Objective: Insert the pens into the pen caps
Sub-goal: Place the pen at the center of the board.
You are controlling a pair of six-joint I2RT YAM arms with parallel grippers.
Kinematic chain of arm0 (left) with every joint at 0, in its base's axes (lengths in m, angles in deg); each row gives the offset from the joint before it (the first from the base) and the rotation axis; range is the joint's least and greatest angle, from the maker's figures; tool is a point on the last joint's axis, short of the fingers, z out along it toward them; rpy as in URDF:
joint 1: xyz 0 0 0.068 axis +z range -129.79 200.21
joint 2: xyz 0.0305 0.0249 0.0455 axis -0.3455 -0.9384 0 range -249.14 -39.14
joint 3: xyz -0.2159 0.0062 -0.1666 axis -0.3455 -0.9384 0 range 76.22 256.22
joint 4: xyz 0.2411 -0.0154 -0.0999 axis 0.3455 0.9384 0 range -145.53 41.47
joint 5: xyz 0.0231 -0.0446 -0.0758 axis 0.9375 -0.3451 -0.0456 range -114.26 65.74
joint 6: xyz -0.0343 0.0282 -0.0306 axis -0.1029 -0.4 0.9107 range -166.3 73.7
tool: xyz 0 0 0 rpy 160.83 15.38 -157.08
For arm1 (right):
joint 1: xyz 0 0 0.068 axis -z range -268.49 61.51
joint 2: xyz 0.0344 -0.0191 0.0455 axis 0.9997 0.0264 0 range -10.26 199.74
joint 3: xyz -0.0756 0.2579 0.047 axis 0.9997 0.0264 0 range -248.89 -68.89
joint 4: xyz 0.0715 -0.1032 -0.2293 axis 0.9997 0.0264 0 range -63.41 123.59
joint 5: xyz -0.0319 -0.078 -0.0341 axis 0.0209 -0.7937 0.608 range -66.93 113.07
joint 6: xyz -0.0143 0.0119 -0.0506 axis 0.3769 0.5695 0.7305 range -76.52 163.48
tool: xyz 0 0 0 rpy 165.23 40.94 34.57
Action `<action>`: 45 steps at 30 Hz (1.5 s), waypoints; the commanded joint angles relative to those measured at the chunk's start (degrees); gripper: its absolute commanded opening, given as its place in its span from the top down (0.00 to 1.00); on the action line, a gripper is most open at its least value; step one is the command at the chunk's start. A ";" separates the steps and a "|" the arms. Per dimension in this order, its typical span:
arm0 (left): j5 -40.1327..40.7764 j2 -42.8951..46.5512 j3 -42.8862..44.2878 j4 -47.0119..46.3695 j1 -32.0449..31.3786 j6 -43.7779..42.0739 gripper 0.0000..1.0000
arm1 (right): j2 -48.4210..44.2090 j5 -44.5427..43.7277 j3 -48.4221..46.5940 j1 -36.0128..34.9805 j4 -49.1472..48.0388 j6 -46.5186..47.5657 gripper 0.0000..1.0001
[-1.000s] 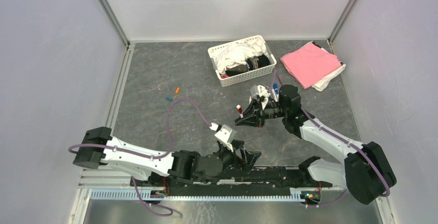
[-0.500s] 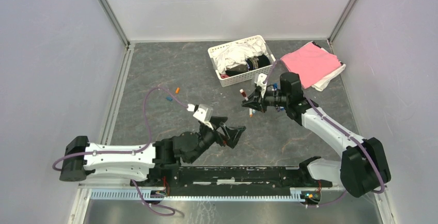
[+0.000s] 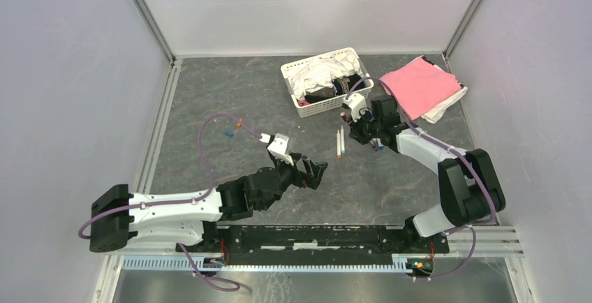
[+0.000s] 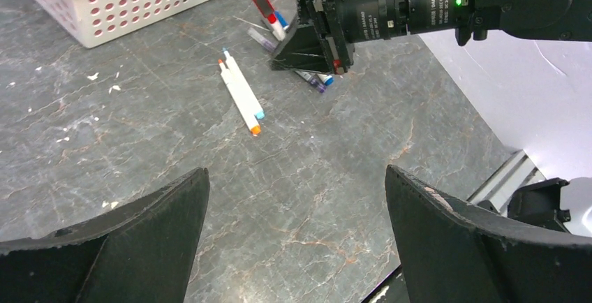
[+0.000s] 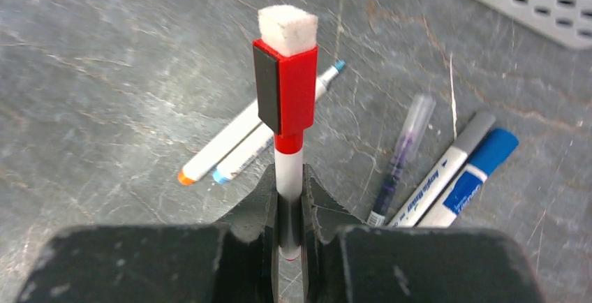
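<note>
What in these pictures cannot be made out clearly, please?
Right wrist view: red pen, lower end hidden between the right gripper's fingers.
Top view: blue cap and orange cap, too small to tell their open ends.
Left wrist view: basket, cut off by the top edge; its contents hardly show.
Left wrist view: blue pen, mostly hidden behind the right gripper.
</note>
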 commanded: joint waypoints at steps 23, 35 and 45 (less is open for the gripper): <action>6.76 8.39 -5.56 3.15 0.52 5.78 0.01 | 10.72 -6.06 -4.34 5.64 2.87 -7.87 0.84; 6.67 9.59 -6.23 3.49 0.44 6.36 0.01 | 10.46 -4.69 -4.52 6.74 3.37 -8.22 0.78; 6.68 10.89 -6.55 4.07 0.44 6.56 0.01 | 9.87 -3.05 -5.02 7.34 4.18 -7.96 0.74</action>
